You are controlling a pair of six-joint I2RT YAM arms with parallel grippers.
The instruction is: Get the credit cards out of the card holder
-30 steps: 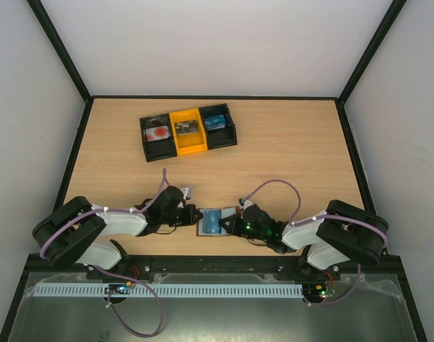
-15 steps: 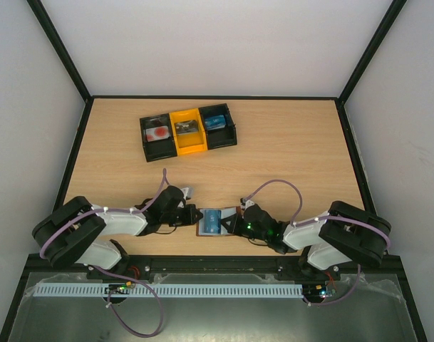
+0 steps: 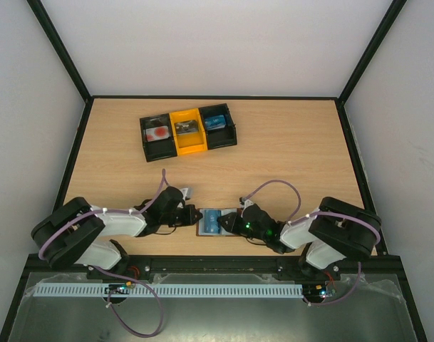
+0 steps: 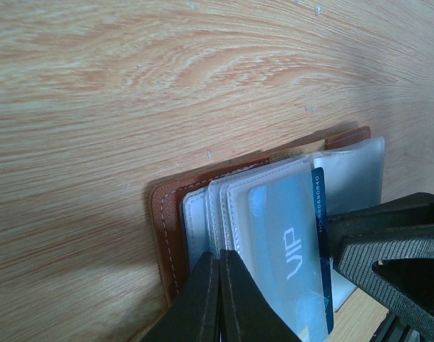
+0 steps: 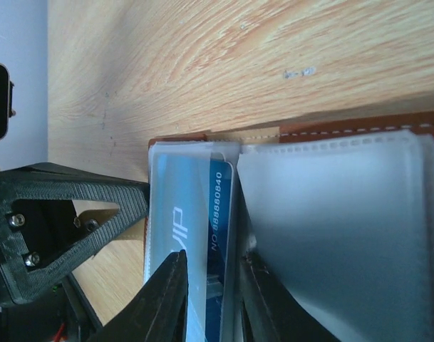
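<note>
Near edge of the light wooden surface (image 3: pixel 288 157), centre: small reddish-brown leather bifold card holder (image 4: pixel 163 235). Lies open and flat between the two arms, clear plastic sleeves fanned across it. Carries a bright blue plastic credit card (image 4: pixel 288 249) marked VIP, tucked in a sleeve on the left half.

Left gripper (image 4: pixel 219 265): jaws clenched tight, tips down on the left-hand sleeves just beside the stitched leather border. Cannot tell whether a sleeve is nipped between them.

Right gripper (image 5: pixel 211 267): jaws parted a little, low over the fold. In the gap, the blue card's numbered edge and its sleeve. No clamp on either to be seen.

Far side, left of centre, well apart from both arms: black-and-yellow three-bin plastic tray (image 3: pixel 191 149), something small in each bin.
</note>
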